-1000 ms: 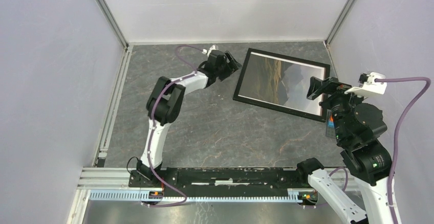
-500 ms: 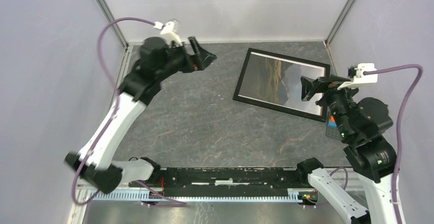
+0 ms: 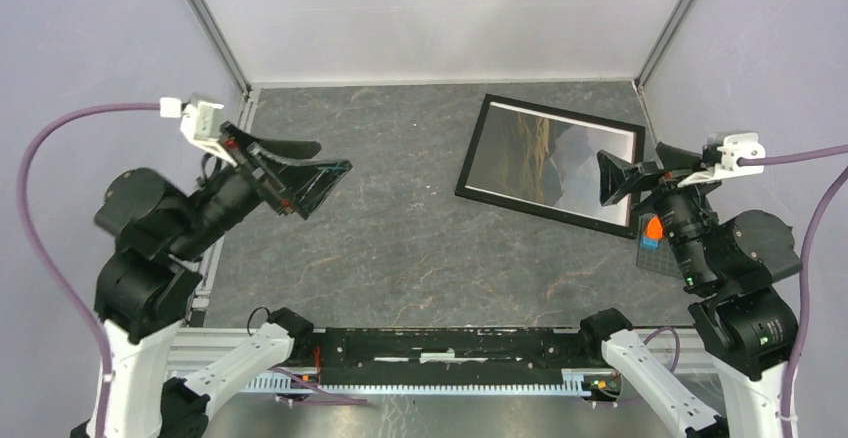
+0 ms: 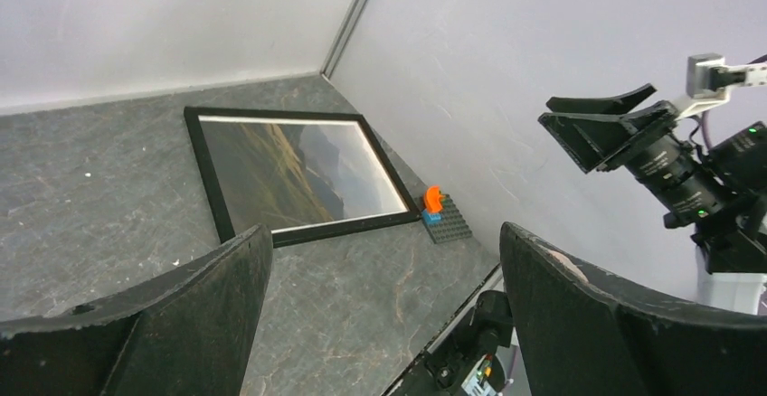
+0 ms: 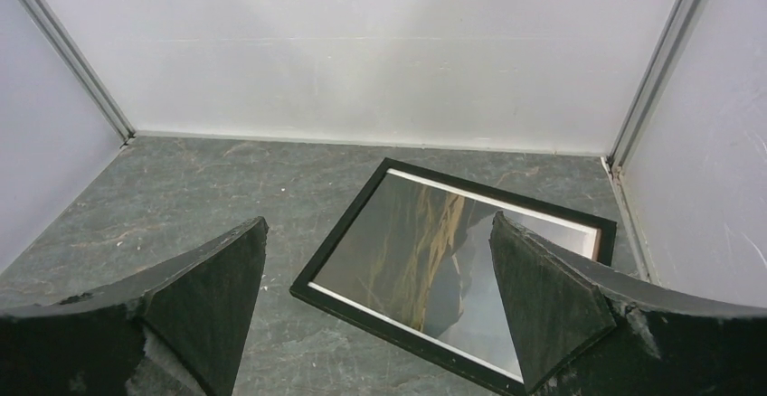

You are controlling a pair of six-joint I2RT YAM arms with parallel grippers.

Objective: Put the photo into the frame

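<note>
The frame [image 3: 468, 169] lies flat on the grey table at the back right, black face up. The photo [image 3: 540, 156] of brown hills and pale sky with a white border lies inside its rails. Both also show in the left wrist view, frame [image 4: 206, 170] and photo [image 4: 289, 170], and in the right wrist view, frame [image 5: 336, 240] and photo [image 5: 425, 256]. My left gripper [image 3: 315, 163] is open and empty, raised high over the table's left side, far from the frame. My right gripper [image 3: 632, 170] is open and empty, raised above the frame's right end.
A small dark grey baseplate with an orange and blue brick [image 3: 652, 230] sits on the table by the frame's near right corner; it also shows in the left wrist view [image 4: 434, 202]. White walls with metal posts enclose the table.
My left arm has swung back from beside the frame's left edge to the table's left side and risen high. My right gripper has lifted slightly. The frame and photo have not moved.
</note>
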